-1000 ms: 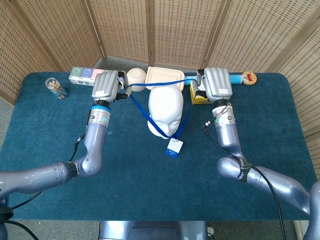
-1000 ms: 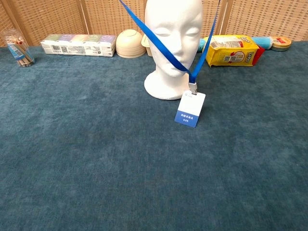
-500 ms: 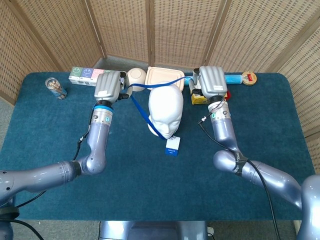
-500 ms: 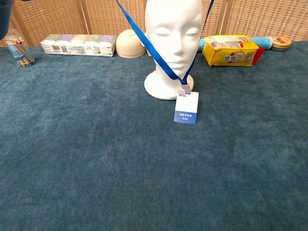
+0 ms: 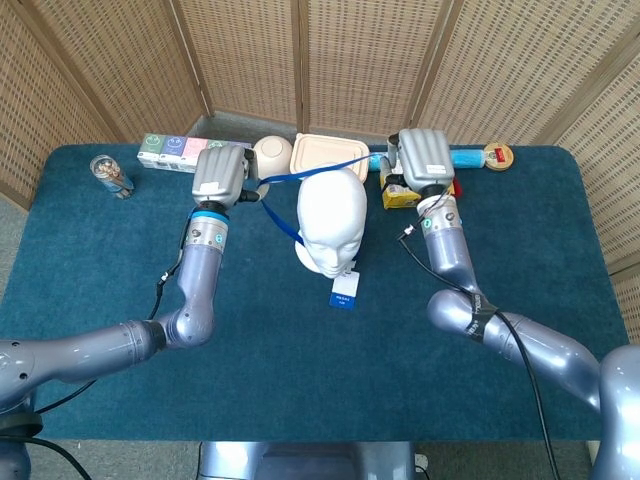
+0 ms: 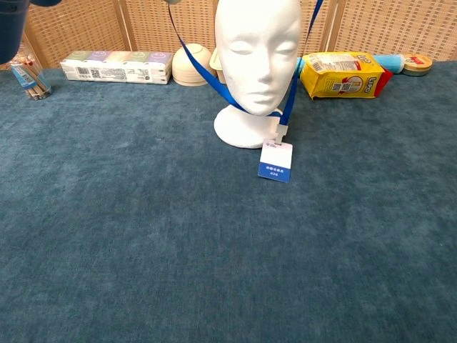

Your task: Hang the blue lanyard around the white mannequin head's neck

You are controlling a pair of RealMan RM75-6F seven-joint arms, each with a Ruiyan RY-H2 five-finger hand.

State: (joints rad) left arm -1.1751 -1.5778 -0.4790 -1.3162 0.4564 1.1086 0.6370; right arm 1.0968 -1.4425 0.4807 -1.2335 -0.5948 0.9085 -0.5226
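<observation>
White foam mannequin head (image 5: 332, 222) stands mid-table on the dark teal cloth-covered table (image 5: 300, 380). Blue ribbon lanyard (image 6: 203, 71) is looped over it: strap runs behind the crown, both sides come down past the face and meet under the chin; blue-and-white badge card (image 6: 275, 161) hangs just in front of the base. Left hand (image 5: 219, 176) and right hand (image 5: 424, 160) each grip the strap, either side of the head.

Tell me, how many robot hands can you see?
2. The left hand is up beside the white mannequin head, holding one side of the blue lanyard. The right hand is on the other side, by the yellow packet.
</observation>
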